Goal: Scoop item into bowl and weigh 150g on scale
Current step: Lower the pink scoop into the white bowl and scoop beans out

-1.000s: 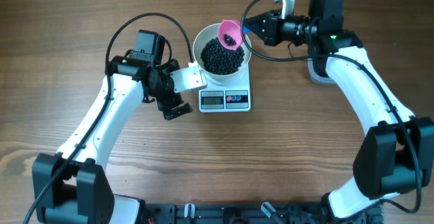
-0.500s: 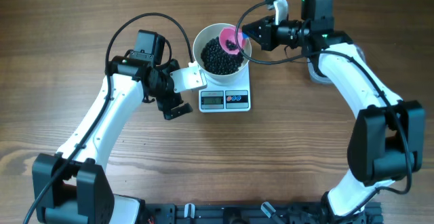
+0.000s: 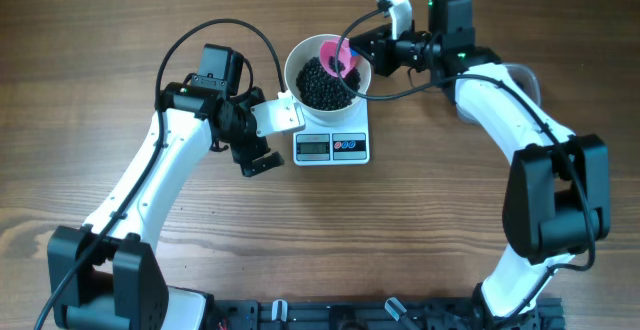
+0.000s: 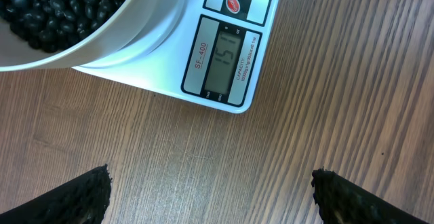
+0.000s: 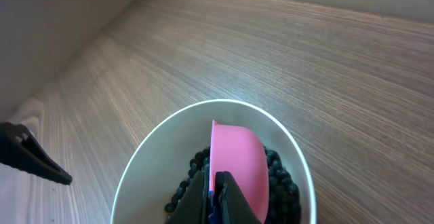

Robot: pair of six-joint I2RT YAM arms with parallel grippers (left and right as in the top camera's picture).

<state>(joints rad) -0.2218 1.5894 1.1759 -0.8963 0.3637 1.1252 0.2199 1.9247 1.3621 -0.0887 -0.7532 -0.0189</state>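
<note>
Above the beans (image 3: 318, 88) in the bowl (image 3: 290, 71), right fingers (image 5: 231, 195) clench the pink scoop (image 5: 237, 159); left fingers (image 4: 73, 198) gape nearby.

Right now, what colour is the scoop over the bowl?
The scoop is pink, clearest in the right wrist view.

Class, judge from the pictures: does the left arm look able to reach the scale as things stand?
Probably yes. The left gripper hangs open close beside the scale, with only bare table between. The bowl covers the scale's far part, but its display end is uncovered.
</note>
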